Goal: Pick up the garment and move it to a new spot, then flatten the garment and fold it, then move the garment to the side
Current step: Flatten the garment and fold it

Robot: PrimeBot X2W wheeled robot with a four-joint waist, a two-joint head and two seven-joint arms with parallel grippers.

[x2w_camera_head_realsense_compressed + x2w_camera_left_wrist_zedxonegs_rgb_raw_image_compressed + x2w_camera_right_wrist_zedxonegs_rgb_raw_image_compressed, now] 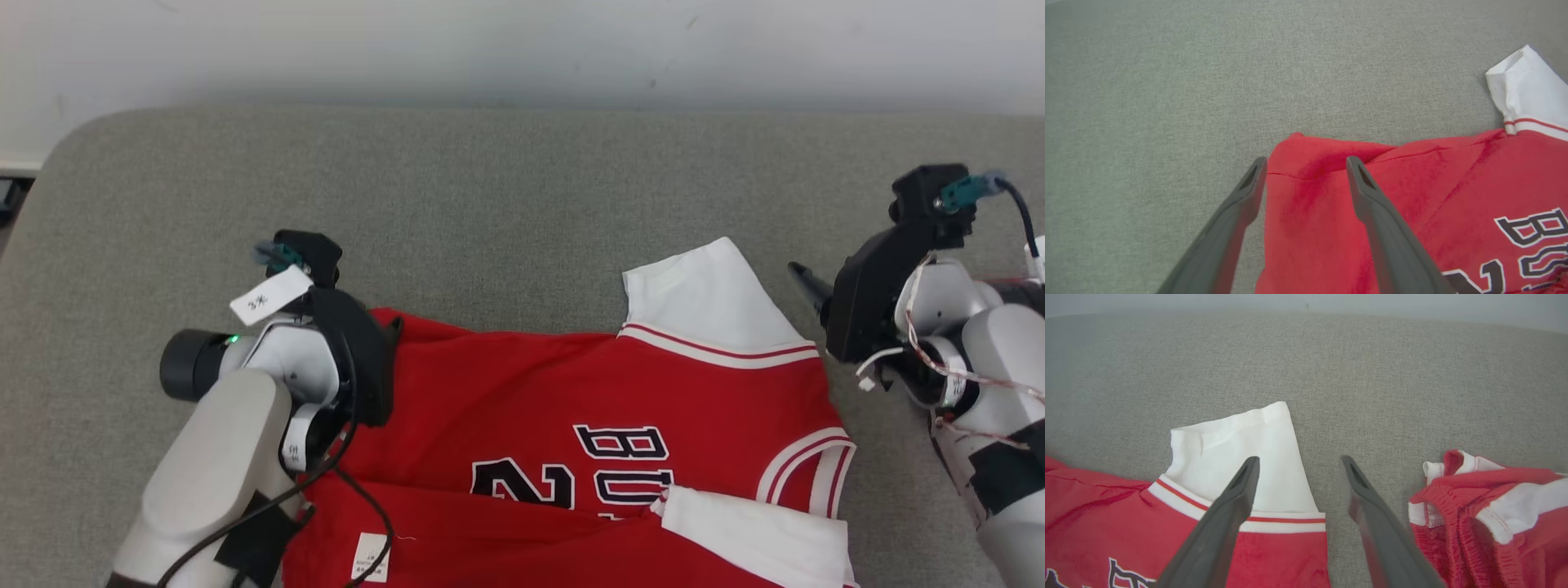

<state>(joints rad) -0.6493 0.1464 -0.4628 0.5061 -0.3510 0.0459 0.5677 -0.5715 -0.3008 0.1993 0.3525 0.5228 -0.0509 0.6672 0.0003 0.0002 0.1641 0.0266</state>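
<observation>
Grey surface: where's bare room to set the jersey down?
Free: the wide strip of grey surface between jersey and far edge, plus the far-left corner. Crowded: near side; a bunched red garment beside the right gripper.

Red jersey [571, 384] spread mostly flat on the grey desk [490, 188], black white-outlined letters and number facing up. One white sleeve [710, 294] with striped trim points to the far side. The near part's folded over, showing a white care label [371, 555].
</observation>
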